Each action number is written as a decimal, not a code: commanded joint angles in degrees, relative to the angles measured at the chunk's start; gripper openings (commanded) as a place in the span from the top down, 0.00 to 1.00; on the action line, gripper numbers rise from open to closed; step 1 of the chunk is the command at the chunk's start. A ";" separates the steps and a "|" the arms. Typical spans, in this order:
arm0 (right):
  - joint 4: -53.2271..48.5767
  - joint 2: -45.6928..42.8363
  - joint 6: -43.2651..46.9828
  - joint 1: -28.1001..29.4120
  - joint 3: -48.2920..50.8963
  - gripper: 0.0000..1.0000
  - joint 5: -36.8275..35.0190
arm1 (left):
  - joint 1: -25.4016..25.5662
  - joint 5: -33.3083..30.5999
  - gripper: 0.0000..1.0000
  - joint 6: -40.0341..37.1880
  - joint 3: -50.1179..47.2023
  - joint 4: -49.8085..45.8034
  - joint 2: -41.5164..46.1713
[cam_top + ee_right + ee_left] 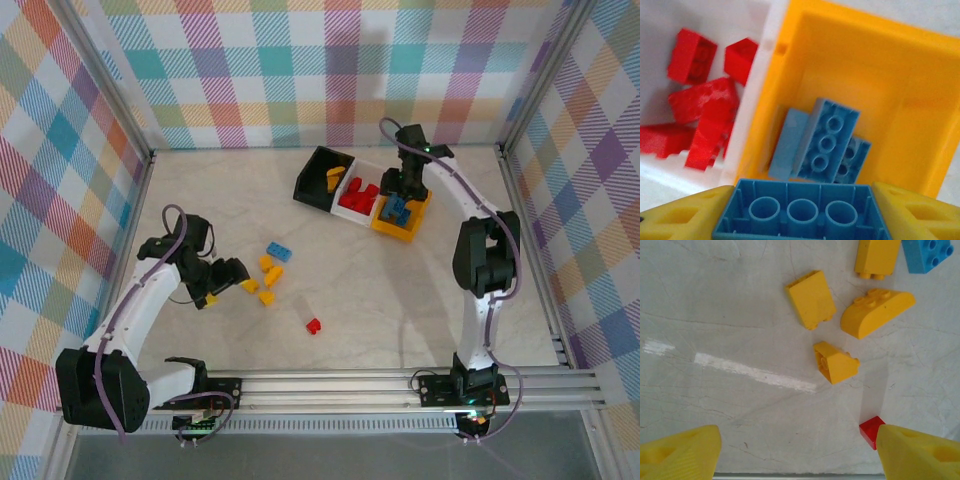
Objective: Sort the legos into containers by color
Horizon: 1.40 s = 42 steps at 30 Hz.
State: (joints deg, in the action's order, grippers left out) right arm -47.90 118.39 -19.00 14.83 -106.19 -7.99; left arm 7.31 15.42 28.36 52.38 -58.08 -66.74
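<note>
My right gripper point(802, 216) is shut on a blue lego point(802, 210), held underside up above the orange-yellow container point(900, 90). Inside that container lie other blue legos point(825, 140). The white container point(756, 95) beside it holds several red legos point(702, 120). From above, the black container point(318, 170) has a yellow lego point(334, 178) in it. My left gripper point(799, 450) hangs open over the table, nothing between its fingers. Ahead of it lie several yellow legos point(836, 362), a blue lego point(929, 254) and a small red lego point(871, 430) by the right fingertip.
The three containers stand in a slanted row at the back centre point(358, 192). Loose legos are grouped left of centre point(270, 272), with one red lego point(313, 325) nearer the front. Patterned walls enclose the table, and a metal rail point(400, 380) runs along the near edge.
</note>
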 commanded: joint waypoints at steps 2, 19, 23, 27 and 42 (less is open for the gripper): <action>-2.41 4.26 0.55 -0.75 -4.61 0.34 -0.62 | 0.60 1.10 0.19 0.81 -1.23 -1.75 2.05; -4.46 7.62 2.74 -3.32 -11.58 0.09 -4.15 | 1.46 2.42 0.19 -0.14 -0.86 0.63 -3.16; -5.23 3.37 1.46 -3.30 -9.32 0.07 -3.00 | 2.33 2.33 0.19 -0.14 -0.22 1.99 -5.55; -3.01 -4.51 -1.83 -2.52 -1.22 0.06 4.15 | 3.05 1.92 0.19 -0.09 0.29 3.59 -8.23; 0.50 -22.42 -6.74 9.44 24.71 0.07 16.38 | 3.32 -0.83 0.20 4.09 5.23 10.52 -22.71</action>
State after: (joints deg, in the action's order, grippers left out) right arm -47.68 97.89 -23.75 24.49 -83.68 6.20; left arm 10.09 15.38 30.24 55.31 -49.39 -87.35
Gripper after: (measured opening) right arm 0.930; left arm 0.800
